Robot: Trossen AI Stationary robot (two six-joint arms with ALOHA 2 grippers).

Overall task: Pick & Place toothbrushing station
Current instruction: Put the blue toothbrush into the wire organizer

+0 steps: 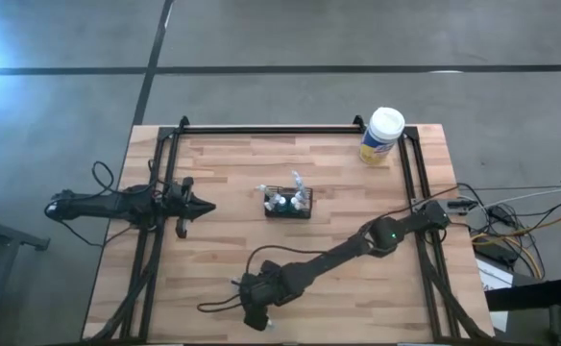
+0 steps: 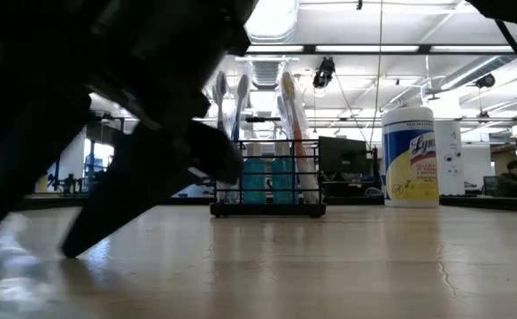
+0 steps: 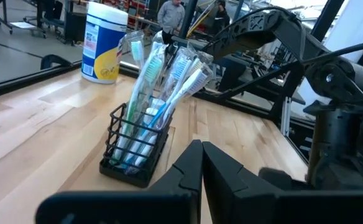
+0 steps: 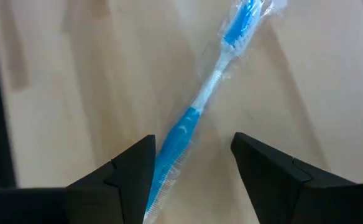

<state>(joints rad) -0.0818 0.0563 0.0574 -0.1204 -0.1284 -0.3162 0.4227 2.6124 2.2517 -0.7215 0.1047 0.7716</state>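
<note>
A blue toothbrush point(image 4: 197, 109) in clear wrap is laid flat on the table point(image 1: 357, 288), right between the wide-apart fingers of the right gripper point(image 4: 194, 168). The basket point(image 1: 288, 204) is seen farther off. The left gripper point(image 3: 201, 165) is pinched together, empty.

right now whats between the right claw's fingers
A wrapped blue toothbrush lies on the bare wooden table between the open right claw's fingers, shown in the right wrist view.

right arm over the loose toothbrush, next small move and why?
Probably lower a little and close. The right gripper is open, its fingers either side of the wrapped blue toothbrush lying flat on the table. It is not gripped yet. The basket sits mid-table.
</note>
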